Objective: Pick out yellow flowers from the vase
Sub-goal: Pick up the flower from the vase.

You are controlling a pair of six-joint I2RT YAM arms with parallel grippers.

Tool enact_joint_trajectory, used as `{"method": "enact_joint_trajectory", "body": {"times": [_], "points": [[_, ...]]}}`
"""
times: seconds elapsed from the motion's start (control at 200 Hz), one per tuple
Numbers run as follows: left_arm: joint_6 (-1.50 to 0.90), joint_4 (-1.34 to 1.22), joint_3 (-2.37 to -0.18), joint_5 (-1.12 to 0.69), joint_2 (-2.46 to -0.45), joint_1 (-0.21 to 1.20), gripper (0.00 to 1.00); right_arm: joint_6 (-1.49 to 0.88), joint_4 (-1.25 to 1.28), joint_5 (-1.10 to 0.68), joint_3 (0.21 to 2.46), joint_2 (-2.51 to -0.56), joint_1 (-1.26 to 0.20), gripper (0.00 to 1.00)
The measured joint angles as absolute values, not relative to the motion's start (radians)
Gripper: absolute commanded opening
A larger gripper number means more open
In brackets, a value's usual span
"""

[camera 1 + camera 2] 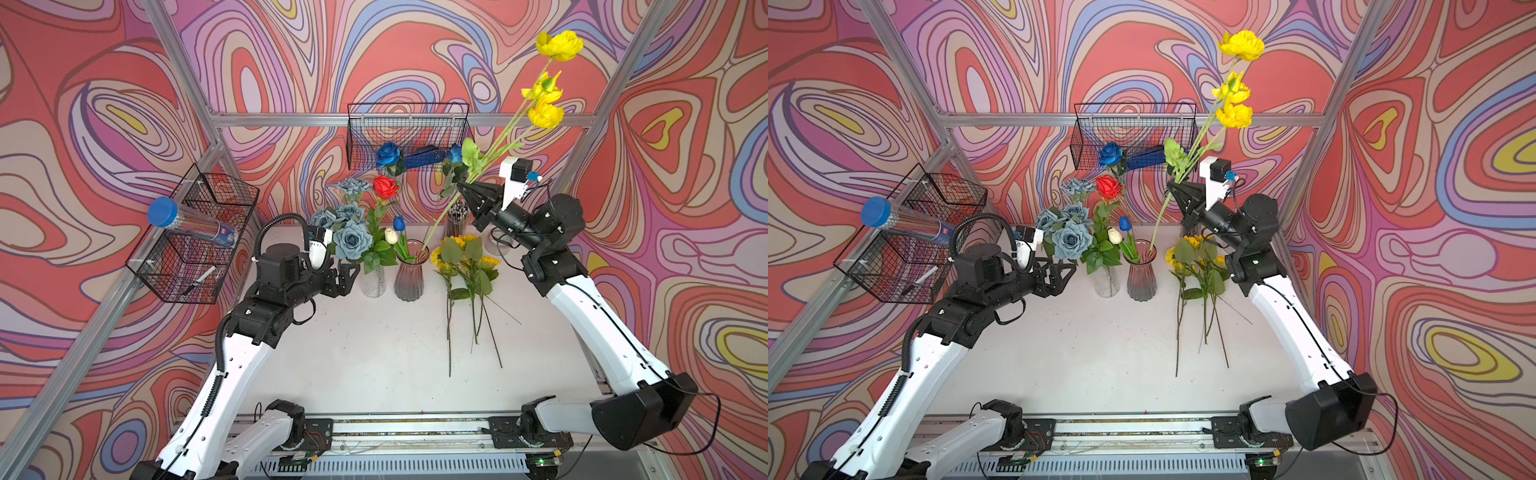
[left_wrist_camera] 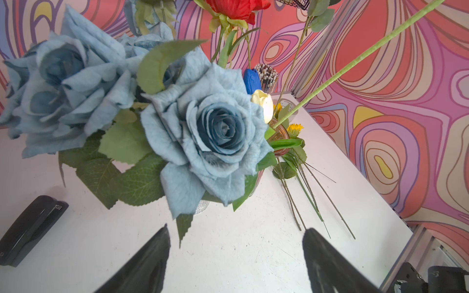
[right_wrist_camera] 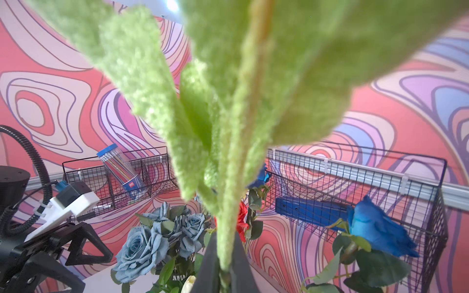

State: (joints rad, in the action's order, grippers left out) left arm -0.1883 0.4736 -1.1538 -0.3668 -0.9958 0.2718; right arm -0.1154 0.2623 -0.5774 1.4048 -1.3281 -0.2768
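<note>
the yellow spray (image 1: 545, 113), three ruffled heads on one long fuzzy stem (image 1: 441, 219), is raised high toward the back wall and leans to the right, with its lower end just inside the mouth of the smoky pink vase (image 1: 410, 276). the right gripper (image 1: 463, 188) is pinched shut on the stem below its leaves, as the right wrist view shows. more yellow flowers, the sunflowers (image 1: 461, 257), lie on the desk (image 1: 374, 357) just right of the vase. the likeliest trouble is the stem's end catching the rim on a slanted pull and tipping the vase, which nothing steadies. the left gripper (image 1: 349, 276) is spread wide and empty, beside the clear vase (image 1: 373, 286) of blue roses (image 1: 352, 240) rather than at the pink one. the top-heavy spray could also swivel or slip in so narrow a pinch, and its leaves could brush the deep blue rose (image 1: 456, 154) just beside the right gripper, or stir the white tulip (image 1: 390, 235) in the same vase. the right arm rises steeply from the desk's right edge, elbow high, wrist folded back toward the middle. the left arm sits low, forearm near level, pointing at the clear vase.
</note>
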Motion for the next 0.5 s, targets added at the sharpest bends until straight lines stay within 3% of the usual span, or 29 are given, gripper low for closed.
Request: {"method": "enact_joint_trajectory", "body": {"times": [0.501], "points": [[-0.215,0.398,-1.15,-0.498,-0.958,0.269,0.84,-0.07,0.251,-0.55,1.343,-1.171,-0.277,0.0]]}}
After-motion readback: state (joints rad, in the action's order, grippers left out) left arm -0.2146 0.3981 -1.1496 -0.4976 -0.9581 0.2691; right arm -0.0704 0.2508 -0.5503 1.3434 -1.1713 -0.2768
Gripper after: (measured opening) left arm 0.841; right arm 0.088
